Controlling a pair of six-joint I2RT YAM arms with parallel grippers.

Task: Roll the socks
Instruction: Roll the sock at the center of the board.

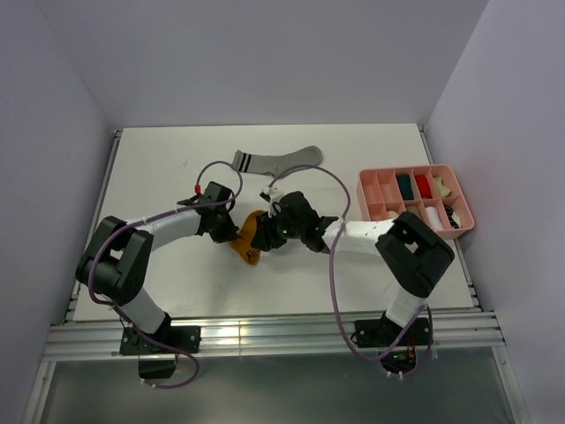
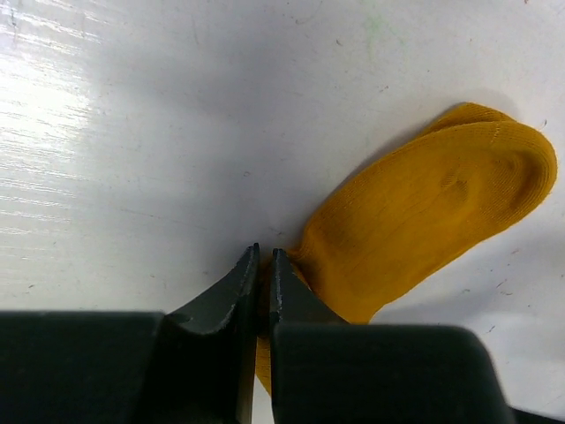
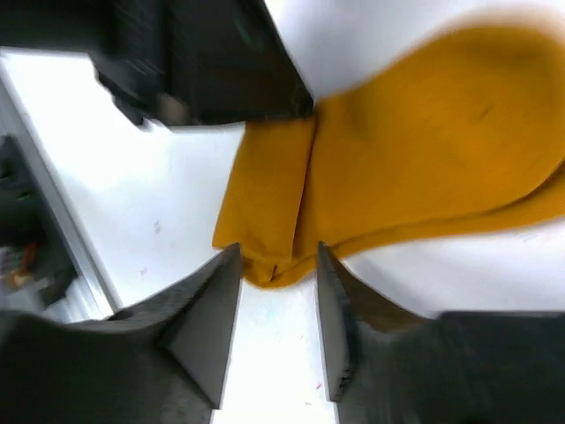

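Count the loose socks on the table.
2. A grey sock lies at the far middle; a mustard sock sits between the left claw and right claw. Others may be hidden.

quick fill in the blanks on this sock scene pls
1. The mustard sock is pinched by the ____ arm's tool.
2. The right tool has its jaws ____ around the sock's end.
3. The grey sock lies ____ from the arm bases than the mustard one.
4. The pink tray sits at the table's ____ edge.

Missing words: left; open; farther; right
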